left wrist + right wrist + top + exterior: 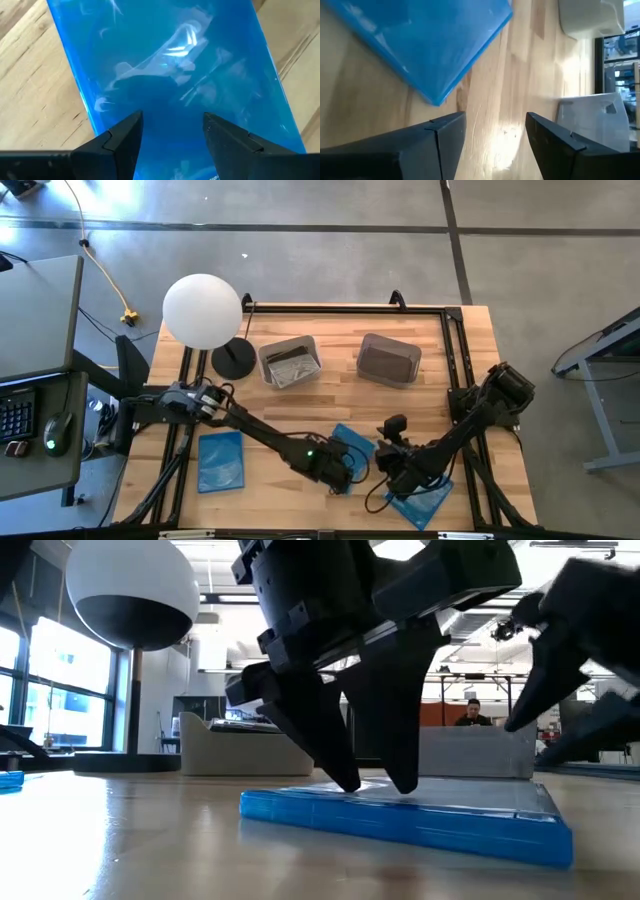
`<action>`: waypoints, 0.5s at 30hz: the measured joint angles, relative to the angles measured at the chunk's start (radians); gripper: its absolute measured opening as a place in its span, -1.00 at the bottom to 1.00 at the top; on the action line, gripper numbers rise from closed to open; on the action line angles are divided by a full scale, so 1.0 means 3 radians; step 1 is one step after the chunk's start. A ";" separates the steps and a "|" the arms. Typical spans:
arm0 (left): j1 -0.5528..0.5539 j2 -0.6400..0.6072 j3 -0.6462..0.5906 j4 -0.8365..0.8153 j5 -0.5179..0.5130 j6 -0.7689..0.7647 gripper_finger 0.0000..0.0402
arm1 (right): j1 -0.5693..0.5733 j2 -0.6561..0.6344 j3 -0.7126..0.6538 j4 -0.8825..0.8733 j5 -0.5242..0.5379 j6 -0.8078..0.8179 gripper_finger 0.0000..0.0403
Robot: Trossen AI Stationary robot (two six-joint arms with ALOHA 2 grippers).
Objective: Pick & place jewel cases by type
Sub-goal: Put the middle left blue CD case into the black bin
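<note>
Left tool (375, 785), fingers spread, apparently touches the blue jewel case (420, 815) lying flat directly beneath it.

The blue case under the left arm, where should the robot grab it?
Best guess: by one of its thin edges. The blue case lies flat on the wooden table, so only its thin edges can be pinched. The left end effector hangs open above its top face, so it looks too narrow for the whole width. It could tip one edge up first.
</note>
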 joint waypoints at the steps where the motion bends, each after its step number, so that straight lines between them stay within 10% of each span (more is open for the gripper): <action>1: 0.0003 0.0000 0.0000 -0.0009 -0.0021 -0.0003 0.02 | 0.0016 -0.0032 0.0001 -0.0009 -0.0001 0.0000 0.00; 15: 0.0056 -0.0224 0.0143 -0.0905 -0.0250 -0.0175 0.02 | 0.0447 -0.0365 -0.0025 0.0263 -0.0390 -0.0109 0.00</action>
